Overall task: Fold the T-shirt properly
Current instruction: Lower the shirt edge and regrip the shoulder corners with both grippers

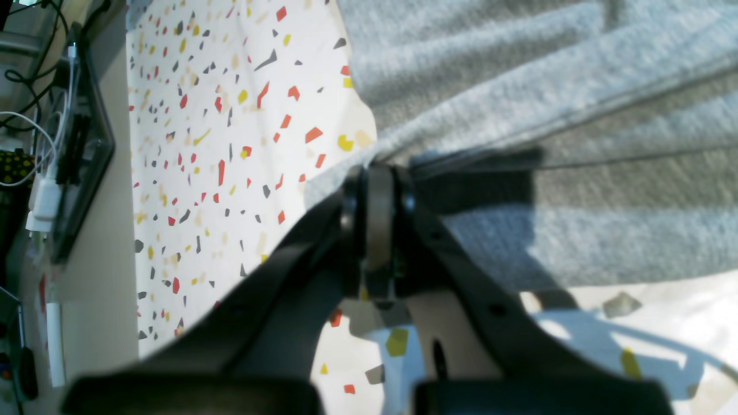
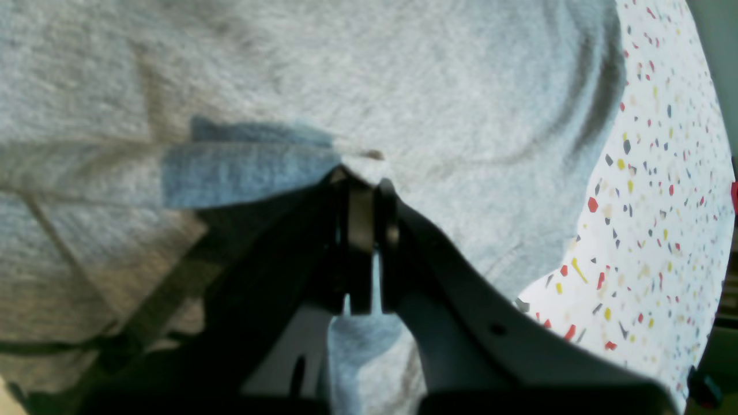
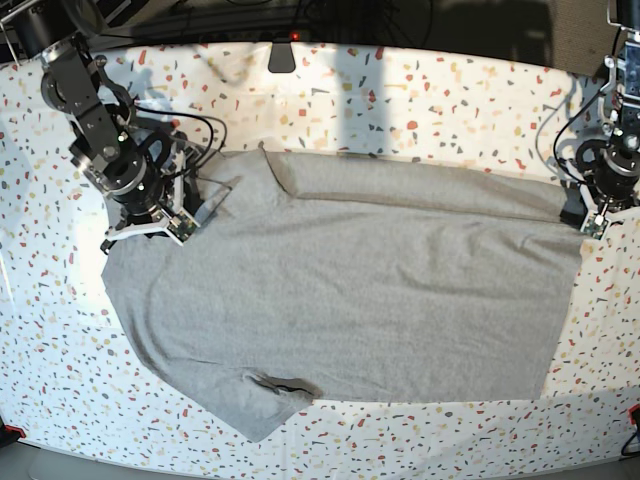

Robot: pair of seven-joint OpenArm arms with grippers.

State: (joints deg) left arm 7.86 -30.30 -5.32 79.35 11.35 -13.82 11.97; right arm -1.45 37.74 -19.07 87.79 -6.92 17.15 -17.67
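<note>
Here: grey T-shirt (image 3: 340, 290) spread plain side up on speckled table (image 3: 420, 100); left gripper (image 1: 377, 164) pinches its edge at one end, right gripper (image 2: 360, 170) pinches cloth at the other

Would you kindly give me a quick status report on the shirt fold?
Both end effectors shut on the T-shirt: left at an edge, right on bunched cloth. Shirt spread plain side up, far edge folded over. Nothing in the way.
</note>
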